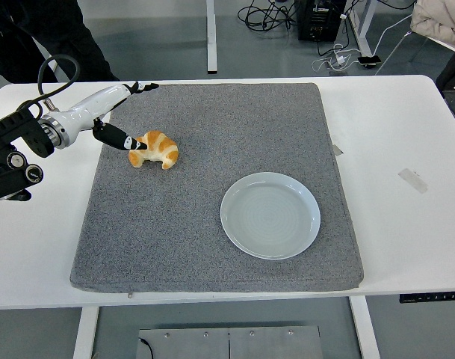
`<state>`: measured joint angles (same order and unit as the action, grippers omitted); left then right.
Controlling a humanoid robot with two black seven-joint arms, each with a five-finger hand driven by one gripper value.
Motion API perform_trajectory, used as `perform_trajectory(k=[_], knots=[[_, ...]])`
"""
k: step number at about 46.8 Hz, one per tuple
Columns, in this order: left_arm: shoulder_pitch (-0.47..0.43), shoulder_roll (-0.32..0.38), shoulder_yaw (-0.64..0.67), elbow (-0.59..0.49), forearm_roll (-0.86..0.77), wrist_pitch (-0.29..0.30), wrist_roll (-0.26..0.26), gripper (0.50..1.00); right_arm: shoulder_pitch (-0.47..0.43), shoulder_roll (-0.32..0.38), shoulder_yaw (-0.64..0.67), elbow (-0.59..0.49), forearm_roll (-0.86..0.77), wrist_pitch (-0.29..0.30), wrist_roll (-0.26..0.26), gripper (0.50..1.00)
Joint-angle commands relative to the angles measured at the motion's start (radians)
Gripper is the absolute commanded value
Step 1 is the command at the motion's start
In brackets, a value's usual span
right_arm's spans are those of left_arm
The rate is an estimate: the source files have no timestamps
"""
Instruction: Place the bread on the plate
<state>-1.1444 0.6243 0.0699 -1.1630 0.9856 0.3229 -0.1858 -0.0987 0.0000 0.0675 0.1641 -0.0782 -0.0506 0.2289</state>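
The bread, a golden croissant (158,149), lies on the grey mat (212,247) at its upper left. A pale blue plate (270,215) sits empty on the mat's right half, well apart from the croissant. My left hand (134,116) reaches in from the left edge, just left of the croissant. Its fingers are spread: the thumb tip (134,144) is above the croissant's left end, while the other fingertips (143,87) point away above it. The hand holds nothing. The right arm is out of view.
The mat covers the middle of the white table (391,134). A strip of tape (413,180) lies on the table at the right. A person in dark clothes (40,37) stands beyond the far left corner. Cables lie on the floor behind.
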Motion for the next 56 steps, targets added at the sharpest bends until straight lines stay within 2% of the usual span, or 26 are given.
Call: perform_trajectory(k=[1,5,16,49,56], knots=[[-0.002,-0.003,0.025,0.000,0.039,0.034,0.000,0.978,0.001,0.000,0.000,0.000,0.000,0.000,0.001,1.000],[-0.005,-0.009,0.036,0.005,0.065,0.057,0.002,0.978,0.001,0.000,0.000,0.000,0.000,0.000,0.000,1.000],[-0.008,-0.049,0.068,0.052,0.108,0.070,0.002,0.978,0.001,0.000,0.000,0.000,0.000,0.000,0.000,1.000],[-0.011,-0.193,0.139,0.250,0.147,0.057,0.005,0.977,0.001,0.000,0.000,0.000,0.000,0.000,0.000,1.000],[-0.011,-0.212,0.149,0.284,0.147,0.035,0.005,0.977,0.001,0.000,0.000,0.000,0.000,0.000,0.000,1.000]])
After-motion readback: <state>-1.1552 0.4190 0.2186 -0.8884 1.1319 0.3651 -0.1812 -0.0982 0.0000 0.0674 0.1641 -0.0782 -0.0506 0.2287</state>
